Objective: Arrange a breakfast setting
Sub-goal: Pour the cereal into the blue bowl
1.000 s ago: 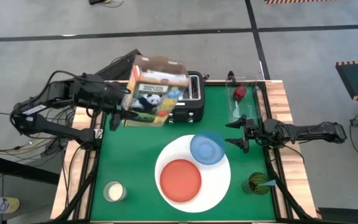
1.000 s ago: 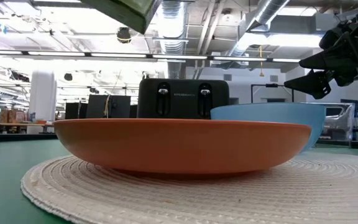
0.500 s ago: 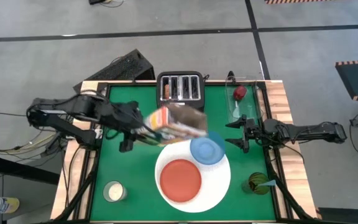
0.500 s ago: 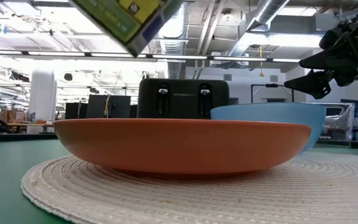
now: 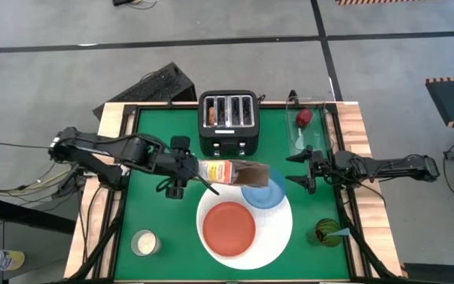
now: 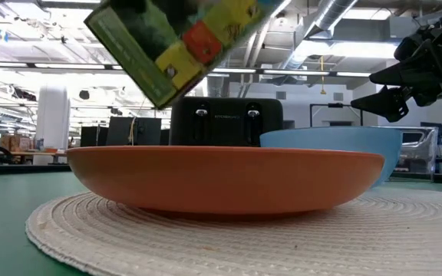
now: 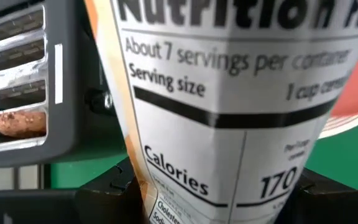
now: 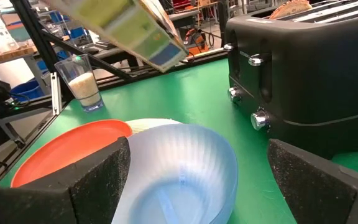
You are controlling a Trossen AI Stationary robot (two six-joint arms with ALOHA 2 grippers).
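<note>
Jaws of the left gripper [image 5: 186,171] clamp one cereal box [image 5: 235,173] reading "Calories 170" over one blue bowl [image 5: 263,192]; right gripper [image 5: 306,168] jaws gape wide.

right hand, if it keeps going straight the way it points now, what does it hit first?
Probably the blue bowl: the open right hand points across the table at it. Height is unclear; it may pass just over the rim.

Red-orange plate [image 5: 228,229] and blue bowl [image 5: 263,193] rest on the large white plate [image 5: 278,237]
</note>
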